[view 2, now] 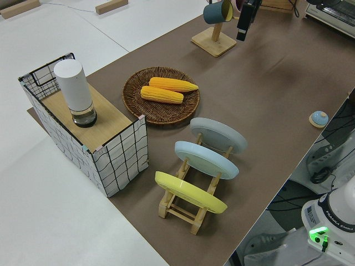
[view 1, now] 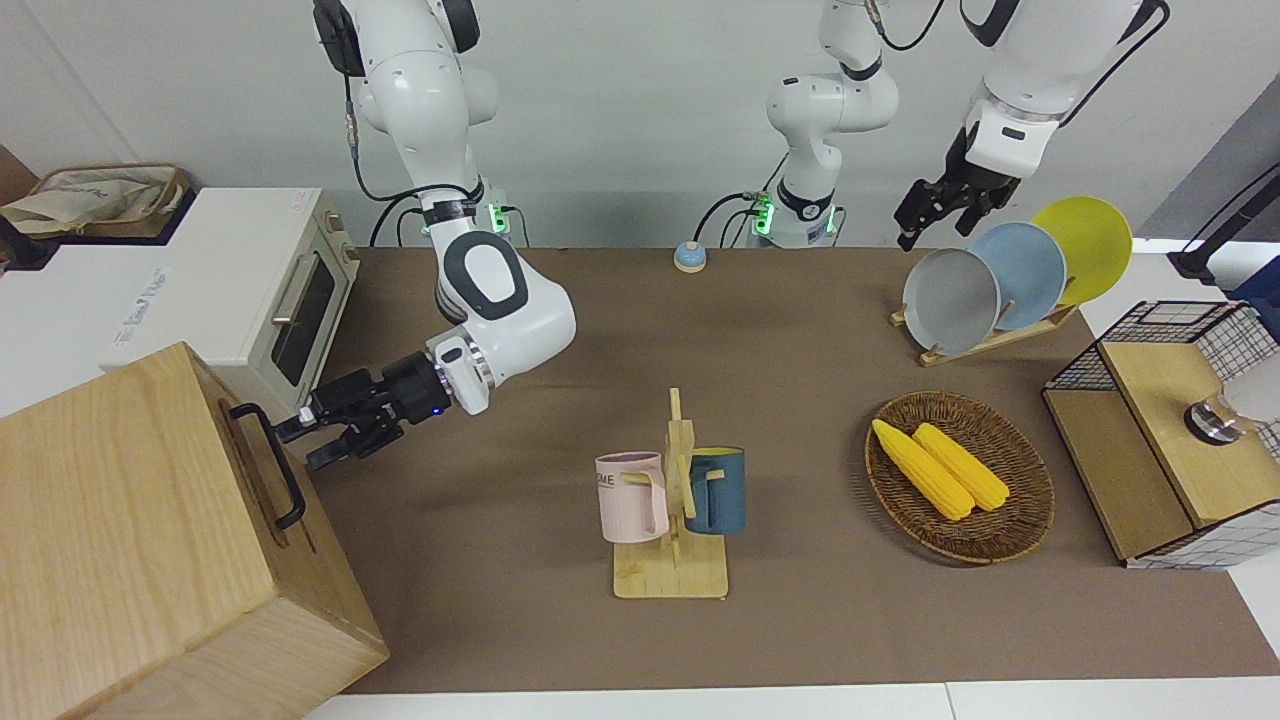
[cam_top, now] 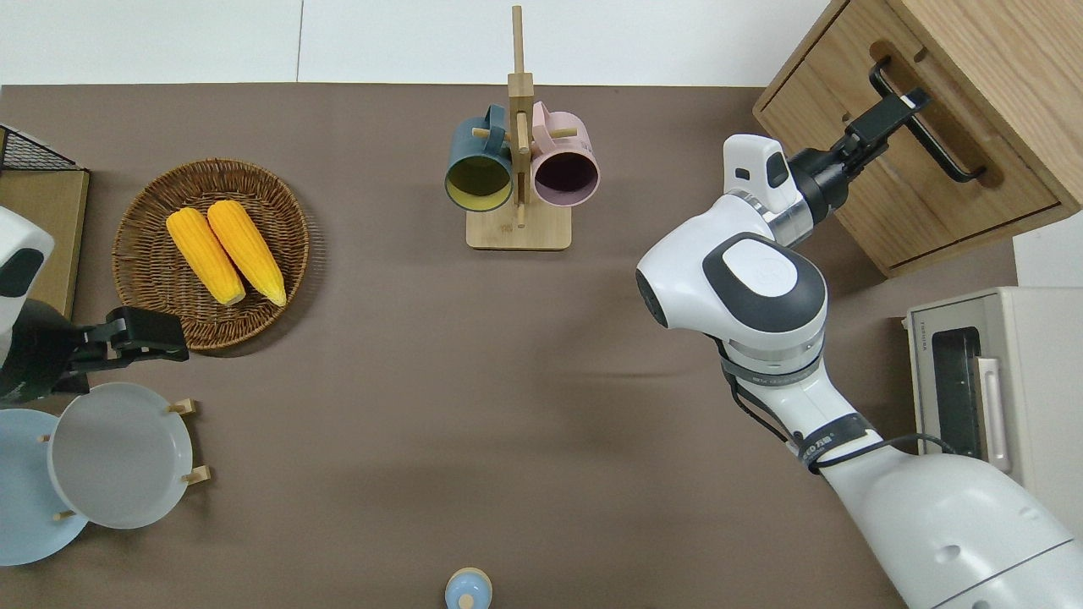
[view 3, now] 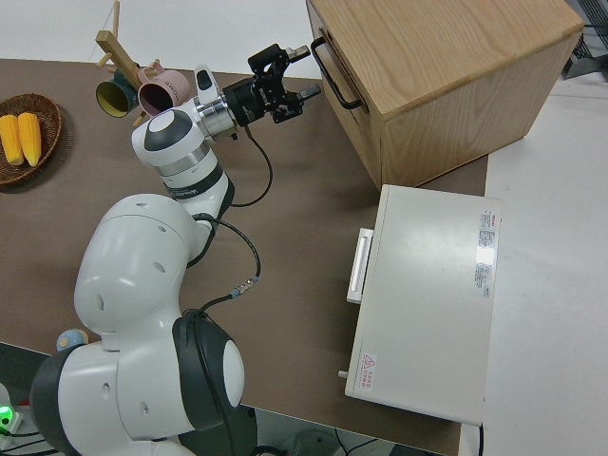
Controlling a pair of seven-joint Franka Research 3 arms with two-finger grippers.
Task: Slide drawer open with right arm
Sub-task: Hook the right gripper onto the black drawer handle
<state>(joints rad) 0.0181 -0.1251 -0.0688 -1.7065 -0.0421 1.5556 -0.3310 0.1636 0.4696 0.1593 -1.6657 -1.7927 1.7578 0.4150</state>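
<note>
The pale-wood cabinet [view 1: 130, 520] stands at the right arm's end of the table, on the edge farthest from the robots. Its drawer [cam_top: 1003, 190] looks flush with the cabinet front and carries a black bar handle [cam_top: 931, 139], also seen in the front view [view 1: 270, 465] and the right side view [view 3: 334, 74]. My right gripper [cam_top: 898, 108] is open, its fingers spread right at the handle [view 1: 303, 444] [view 3: 306, 71]. I cannot tell whether they touch it. The left arm is parked, and its gripper [view 1: 925, 215] shows in the overhead view [cam_top: 148, 334].
A white toaster oven [view 1: 290, 300] stands beside the cabinet, nearer to the robots. A wooden mug rack [view 1: 672, 500] with a pink mug and a blue mug stands mid-table. A wicker basket [view 1: 1020, 520] of corn, a plate rack [view 1: 1000, 335] and a wire-grid box [view 1: 1150, 450] are at the left arm's end.
</note>
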